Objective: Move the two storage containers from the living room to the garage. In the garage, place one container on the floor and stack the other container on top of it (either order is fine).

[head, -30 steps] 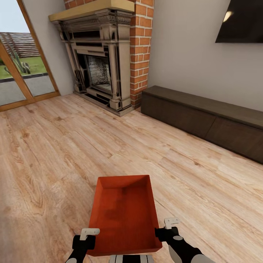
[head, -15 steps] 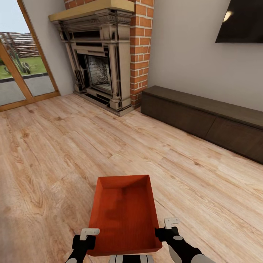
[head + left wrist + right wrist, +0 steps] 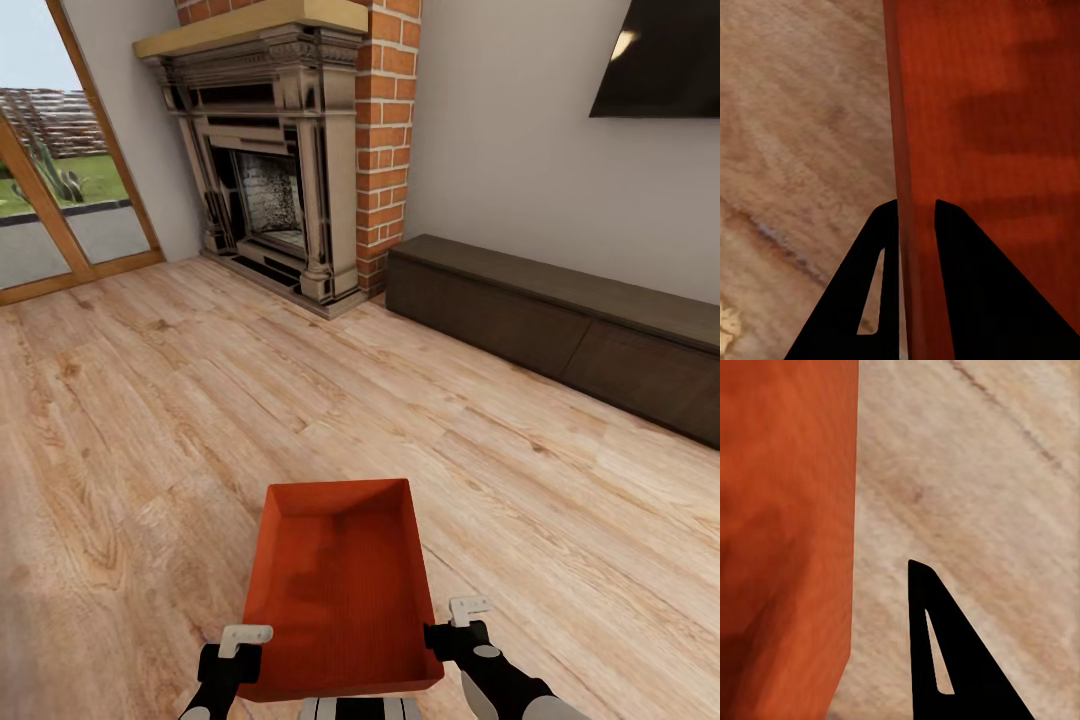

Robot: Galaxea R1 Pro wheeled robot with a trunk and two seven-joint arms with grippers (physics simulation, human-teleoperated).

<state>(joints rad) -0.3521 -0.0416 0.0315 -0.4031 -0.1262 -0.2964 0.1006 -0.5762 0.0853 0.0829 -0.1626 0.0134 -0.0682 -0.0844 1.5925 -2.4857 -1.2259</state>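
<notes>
The shallow orange-red ribbed plastic tub (image 3: 340, 590) looks light and stiff, best held by its long rims, where the left gripper (image 3: 916, 214) pinches one wall; the right gripper's (image 3: 447, 632) closure can't be told.

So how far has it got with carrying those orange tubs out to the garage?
Early days. Done: one storage container is picked up, its side walls gripped by the left pincer and the right pincer. In hand: it hangs over the wood floor near the fireplace, so this is the living room. Left: reaching the garage, setting it down, and stacking the second tub.
</notes>
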